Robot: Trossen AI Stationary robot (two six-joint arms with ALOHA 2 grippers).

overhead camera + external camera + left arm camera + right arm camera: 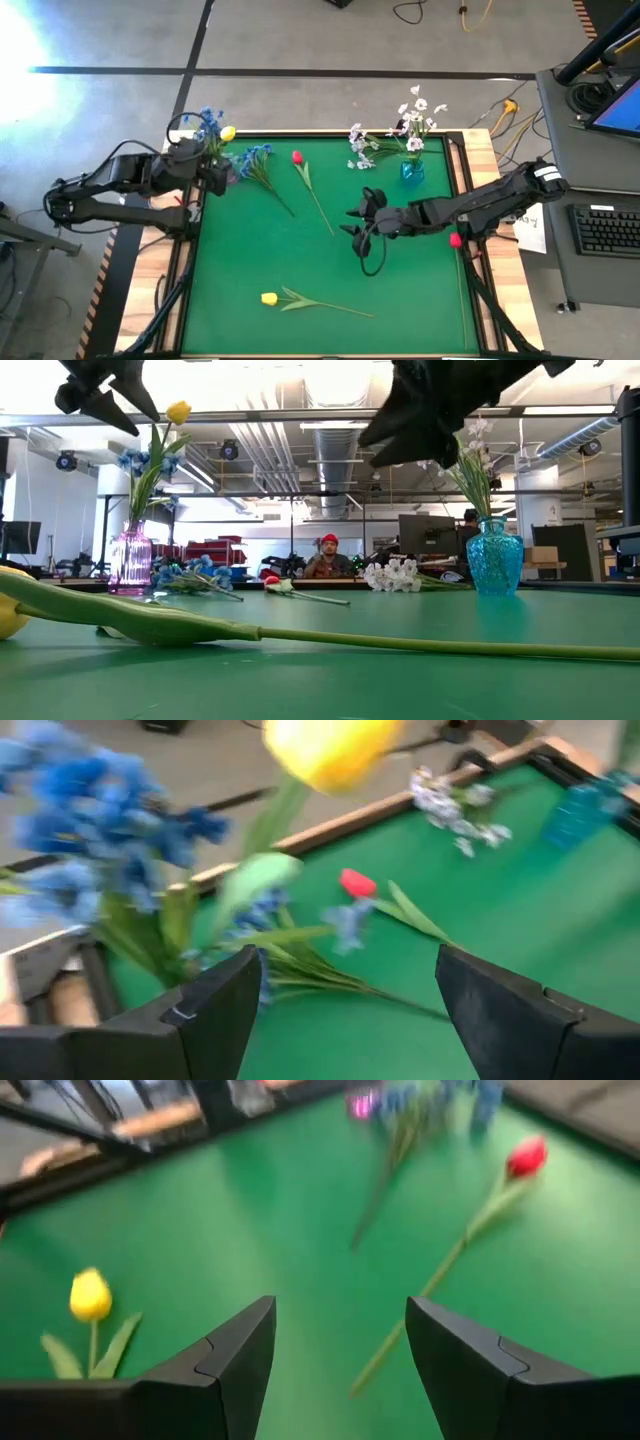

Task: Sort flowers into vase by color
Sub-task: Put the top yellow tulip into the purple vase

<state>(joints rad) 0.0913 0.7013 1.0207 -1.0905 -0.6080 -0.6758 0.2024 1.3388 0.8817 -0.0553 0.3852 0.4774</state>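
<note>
A purple vase (131,563) at the table's far left corner holds blue flowers (208,122) and a yellow tulip (228,133). My left gripper (218,172) hovers open just beside that vase, nothing between its fingers (215,1010). More blue flowers (256,160), a red tulip (297,157) and a white spray (360,150) lie flat on the green mat. A second yellow tulip (270,298) lies near the front edge. A blue vase (412,171) at the far right holds white blossoms (415,115). My right gripper (358,216) hangs open over the mat's middle, near the red tulip's stem end.
The green mat (400,290) has bare room at its near right. A raised wooden rim (480,160) borders the table. A keyboard (607,228) sits on a desk to the right. In the low view a person (328,558) is far behind the table.
</note>
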